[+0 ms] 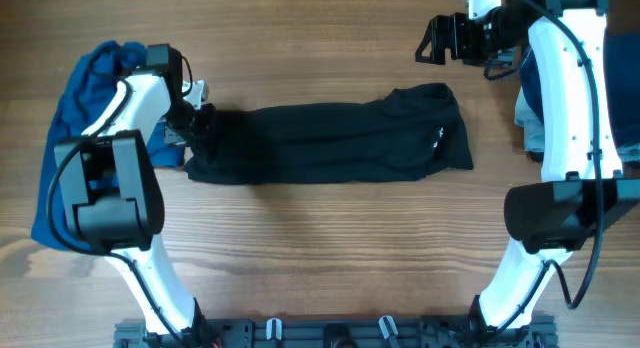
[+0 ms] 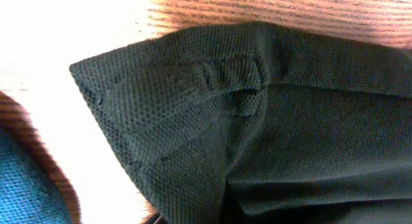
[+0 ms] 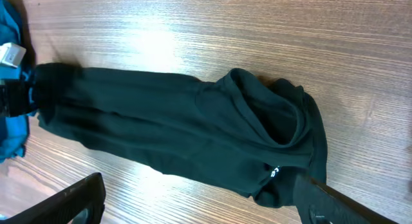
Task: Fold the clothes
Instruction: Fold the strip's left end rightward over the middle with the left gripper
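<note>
The clothes (image 1: 320, 138) are a black T-shirt lying as a long, narrow strip across the middle of the wooden table. A bit of white lettering (image 3: 273, 172) shows near its right end. My left gripper (image 1: 197, 120) sits on the strip's left end, shut on the fabric. The left wrist view is filled by a folded corner of the black knit (image 2: 193, 114), and the fingers are hidden there. My right gripper (image 1: 432, 40) hangs open over the table's far right, apart from the shirt. Its two dark fingers (image 3: 71, 201) hang high up near the shirt's right end (image 3: 283, 121).
A bright blue garment (image 1: 80, 118) lies heaped under and beside the left arm, just short of the shirt's left end. Dark navy and pale blue garments (image 1: 528, 98) lie at the right edge behind the right arm. Both arm bases stand at the front edge.
</note>
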Controlling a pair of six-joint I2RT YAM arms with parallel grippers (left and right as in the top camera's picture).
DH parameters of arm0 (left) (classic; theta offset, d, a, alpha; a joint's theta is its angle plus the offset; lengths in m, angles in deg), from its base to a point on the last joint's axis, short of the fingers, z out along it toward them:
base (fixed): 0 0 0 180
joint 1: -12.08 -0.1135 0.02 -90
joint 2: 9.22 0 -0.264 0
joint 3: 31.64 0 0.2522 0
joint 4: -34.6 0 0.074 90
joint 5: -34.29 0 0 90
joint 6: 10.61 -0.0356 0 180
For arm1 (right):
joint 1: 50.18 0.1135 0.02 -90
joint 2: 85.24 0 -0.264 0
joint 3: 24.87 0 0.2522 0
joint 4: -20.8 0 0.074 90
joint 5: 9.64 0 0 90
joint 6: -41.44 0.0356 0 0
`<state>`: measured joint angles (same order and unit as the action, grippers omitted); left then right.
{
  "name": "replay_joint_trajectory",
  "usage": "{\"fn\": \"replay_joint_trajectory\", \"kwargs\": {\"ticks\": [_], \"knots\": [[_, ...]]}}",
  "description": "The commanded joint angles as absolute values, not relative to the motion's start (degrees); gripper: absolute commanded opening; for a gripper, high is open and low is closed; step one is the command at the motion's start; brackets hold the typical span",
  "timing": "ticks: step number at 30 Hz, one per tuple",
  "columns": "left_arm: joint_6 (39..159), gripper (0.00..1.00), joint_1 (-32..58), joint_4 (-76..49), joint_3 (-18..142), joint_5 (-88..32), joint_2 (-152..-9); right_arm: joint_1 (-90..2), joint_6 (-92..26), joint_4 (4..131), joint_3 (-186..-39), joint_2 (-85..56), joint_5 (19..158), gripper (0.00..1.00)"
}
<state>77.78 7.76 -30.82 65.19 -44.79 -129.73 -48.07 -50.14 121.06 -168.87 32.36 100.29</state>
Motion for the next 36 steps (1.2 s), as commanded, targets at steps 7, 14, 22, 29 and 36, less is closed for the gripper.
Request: {"fn": "replay_joint_trajectory", "kwargs": {"ticks": [7, 14, 22, 29, 36], "knots": [[81.3, 0.04, 2.8, -33.5, 64.0, -42.4, -124.5, -48.1, -49.9, 120.3, -169.1, 32.9, 100.8, 0.95], [81.1, 0.04, -0.2, -36.9, 67.4, -42.5, -120.6, -48.1, -49.8, 120.5, -169.1, 32.9, 100.8, 0.95], [80.9, 0.04, -0.3, -40.8, 72.4, -42.4, -120.2, -48.1, -49.8, 120.5, -169.1, 32.9, 100.8, 0.96], [81.6, 0.04, 4.3, -41.1, 73.0, -39.5, -120.2, -48.1, -49.8, 120.4, -169.1, 32.9, 100.8, 0.96], [88.8, 0.04, 14.6, -36.5, 75.6, -39.7, -120.2, -48.1, -49.7, 120.2, -169.1, 32.9, 100.8, 0.97]]}}
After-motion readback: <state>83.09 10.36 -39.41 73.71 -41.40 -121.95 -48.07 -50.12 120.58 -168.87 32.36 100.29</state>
